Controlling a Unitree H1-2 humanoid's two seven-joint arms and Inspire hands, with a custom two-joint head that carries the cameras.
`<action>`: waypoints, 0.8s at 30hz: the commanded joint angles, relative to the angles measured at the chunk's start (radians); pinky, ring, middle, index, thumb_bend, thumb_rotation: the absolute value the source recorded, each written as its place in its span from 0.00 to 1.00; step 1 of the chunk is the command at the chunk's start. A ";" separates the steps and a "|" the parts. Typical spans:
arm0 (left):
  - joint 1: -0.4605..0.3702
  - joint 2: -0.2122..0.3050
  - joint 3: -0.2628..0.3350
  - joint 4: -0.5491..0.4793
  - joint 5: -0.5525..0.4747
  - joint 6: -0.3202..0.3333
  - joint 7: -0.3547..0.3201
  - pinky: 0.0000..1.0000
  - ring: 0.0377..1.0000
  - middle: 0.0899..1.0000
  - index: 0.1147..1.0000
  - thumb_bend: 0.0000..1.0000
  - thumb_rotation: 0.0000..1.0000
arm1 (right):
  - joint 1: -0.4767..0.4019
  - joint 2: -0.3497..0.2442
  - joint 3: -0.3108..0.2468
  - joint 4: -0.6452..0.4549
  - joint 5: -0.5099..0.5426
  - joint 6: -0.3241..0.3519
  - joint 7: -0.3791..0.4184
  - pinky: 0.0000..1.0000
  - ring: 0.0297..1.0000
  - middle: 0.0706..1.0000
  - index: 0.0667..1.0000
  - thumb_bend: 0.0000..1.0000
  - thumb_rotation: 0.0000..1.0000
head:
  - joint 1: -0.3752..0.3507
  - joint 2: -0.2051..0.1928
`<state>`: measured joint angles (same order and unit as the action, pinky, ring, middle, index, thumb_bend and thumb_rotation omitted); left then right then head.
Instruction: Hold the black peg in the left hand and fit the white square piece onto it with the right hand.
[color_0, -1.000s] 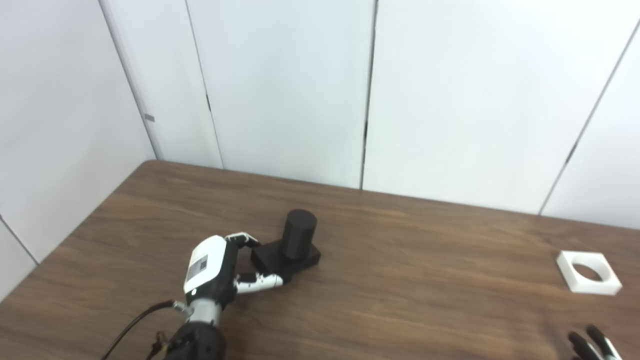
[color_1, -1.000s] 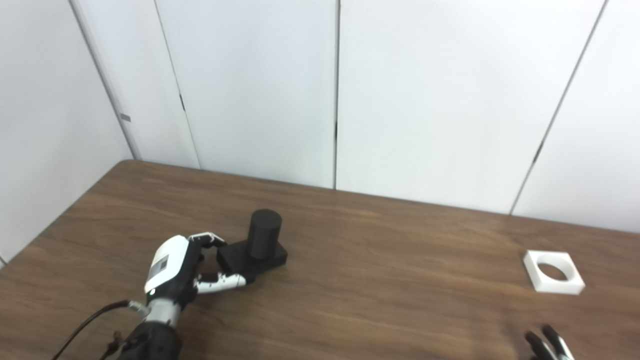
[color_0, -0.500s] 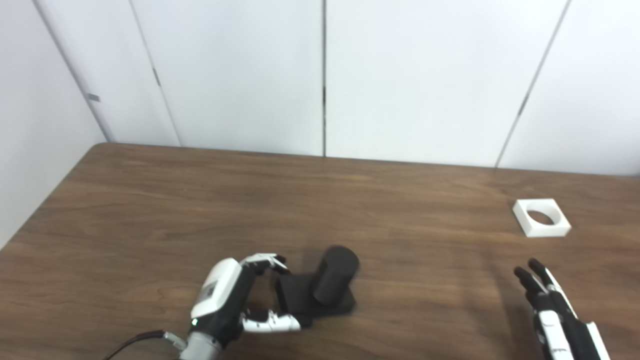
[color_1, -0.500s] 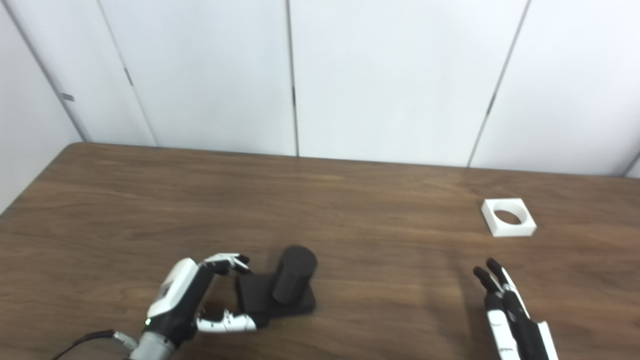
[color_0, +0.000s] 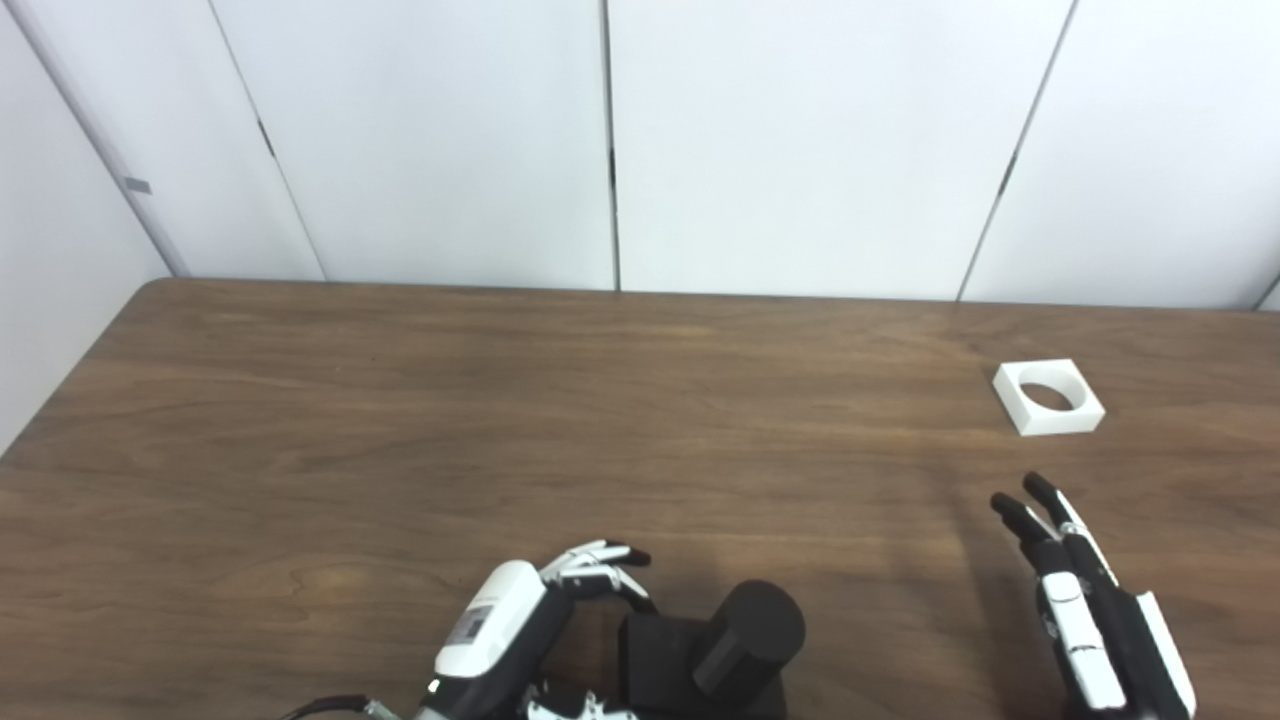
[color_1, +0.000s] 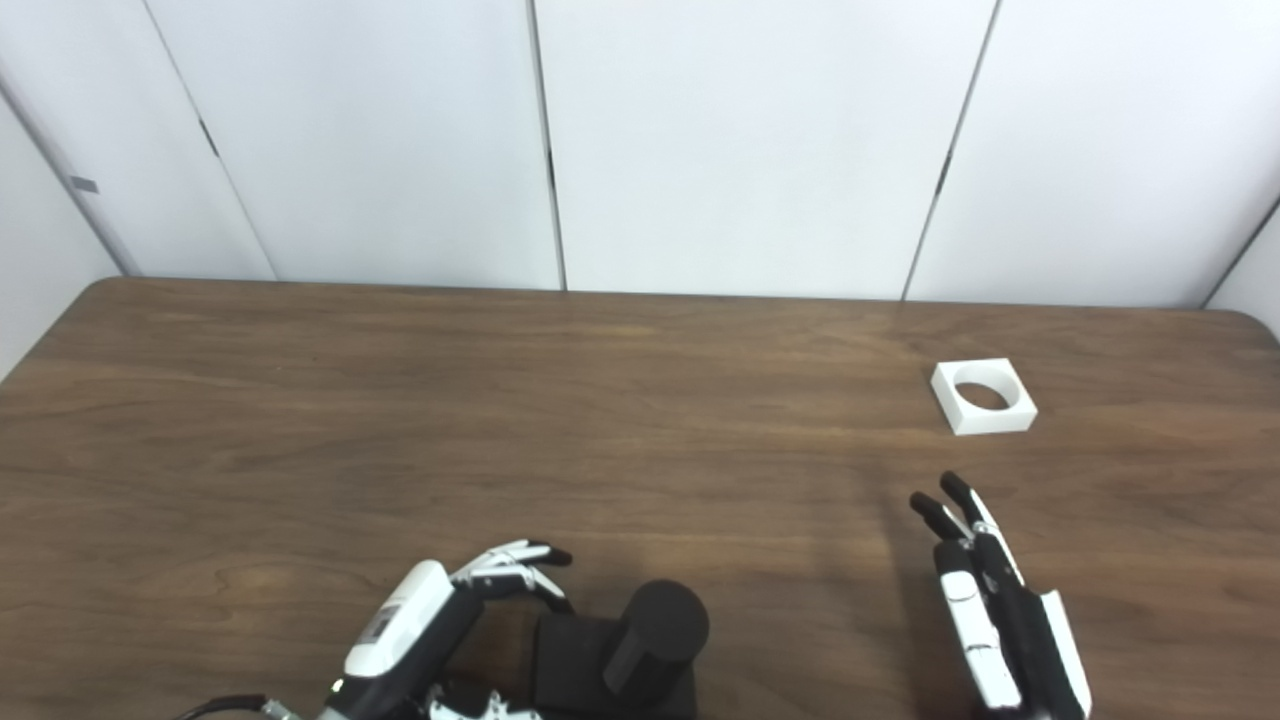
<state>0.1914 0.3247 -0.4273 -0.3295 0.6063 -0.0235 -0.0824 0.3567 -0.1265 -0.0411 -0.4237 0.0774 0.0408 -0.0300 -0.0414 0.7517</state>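
The brown wooden table (color_0: 400, 400) runs back to white wall panels (color_0: 800, 150), its wide middle and far-left stretch open. At the near edge, left of centre, the black peg (color_1: 655, 635), a stubby cylinder on a square black base, tilts to the right. The left hand (color_1: 430, 640) curls around the base's left side, fingers (color_1: 515, 565) arched over it, thumb low; whether it grips cannot be told. The white square piece (color_0: 1048, 397), with a round hole, lies flat toward the far-right corner. The right hand (color_0: 1085, 610) hovers near the right near edge, fingers straight, released, holding nothing.
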 joint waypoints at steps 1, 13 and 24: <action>0.021 0.010 -0.019 0.045 0.085 0.057 -0.060 0.90 0.88 0.81 0.43 0.50 0.05 | 0.008 0.039 0.003 -0.048 0.004 -0.010 -0.004 1.00 0.93 0.86 0.93 0.43 0.82 | 0.000 0.003; 0.018 0.010 0.001 0.048 0.273 0.045 -0.053 0.88 0.86 0.78 0.43 0.51 0.05 | 0.005 0.037 0.003 -0.047 -0.007 -0.010 -0.004 1.00 0.93 0.85 0.93 0.43 0.83 | -0.018 0.006; 0.016 0.021 0.029 0.065 0.297 -0.008 -0.024 0.87 0.84 0.76 0.42 0.51 0.05 | -0.038 -0.039 0.003 -0.098 -0.070 0.055 0.029 0.93 0.90 0.88 0.89 0.48 0.58 | -0.156 -0.020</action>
<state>0.1901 0.3083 -0.4180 -0.3151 0.8805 -0.0537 -0.0792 0.3467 -0.1410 -0.0355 -0.4727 0.0343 0.0928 -0.0167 -0.1977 0.7333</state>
